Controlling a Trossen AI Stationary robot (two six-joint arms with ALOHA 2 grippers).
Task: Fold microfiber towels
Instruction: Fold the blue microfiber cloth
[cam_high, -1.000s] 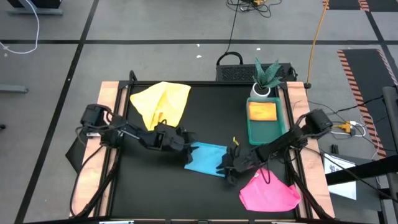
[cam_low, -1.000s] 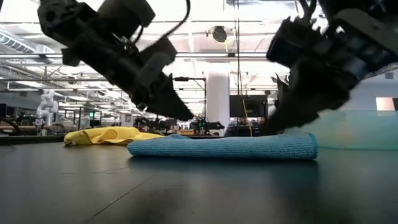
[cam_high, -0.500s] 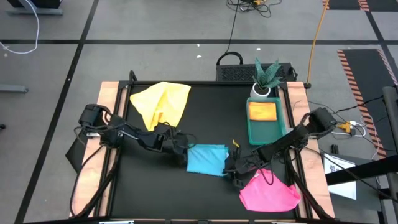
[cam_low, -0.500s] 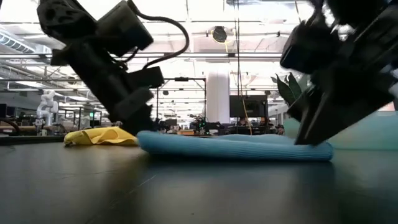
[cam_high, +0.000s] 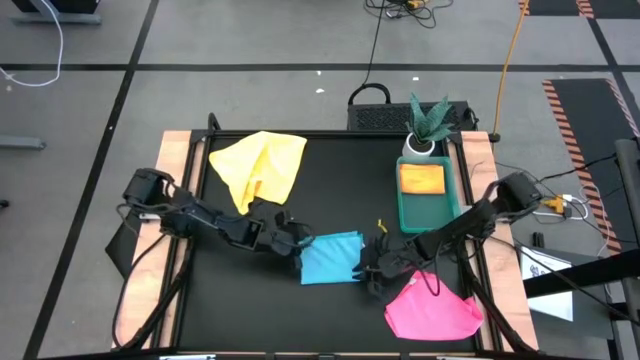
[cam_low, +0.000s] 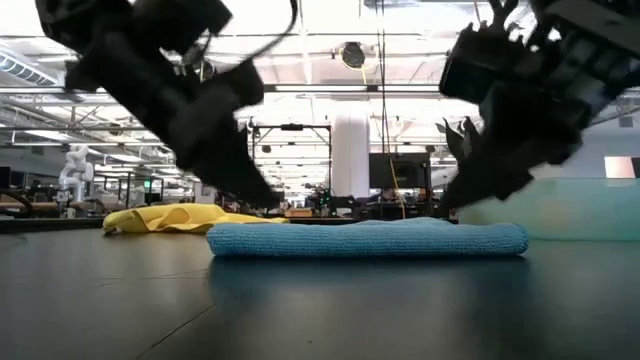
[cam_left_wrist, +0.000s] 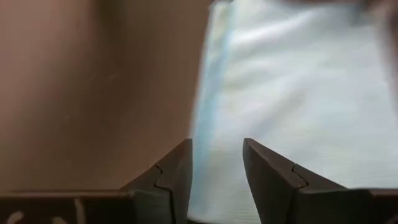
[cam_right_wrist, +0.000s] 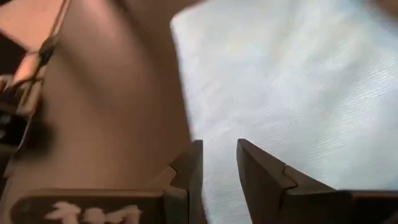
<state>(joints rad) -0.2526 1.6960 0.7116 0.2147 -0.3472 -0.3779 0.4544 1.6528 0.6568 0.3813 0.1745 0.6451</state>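
here we flank the folded blue towel (cam_high: 331, 258) near the surface's middle: left fingers (cam_high: 296, 244) at one short end, right fingers (cam_high: 370, 268) at the other, both narrowly parted, gripping nothing, equally near.

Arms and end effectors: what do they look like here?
Both arms are dark, jointed, with black cables looping along them. The left end effector and right end effector each have two dark wedge-shaped fingers with a notched seam; pale lettering shows on the right one's base.
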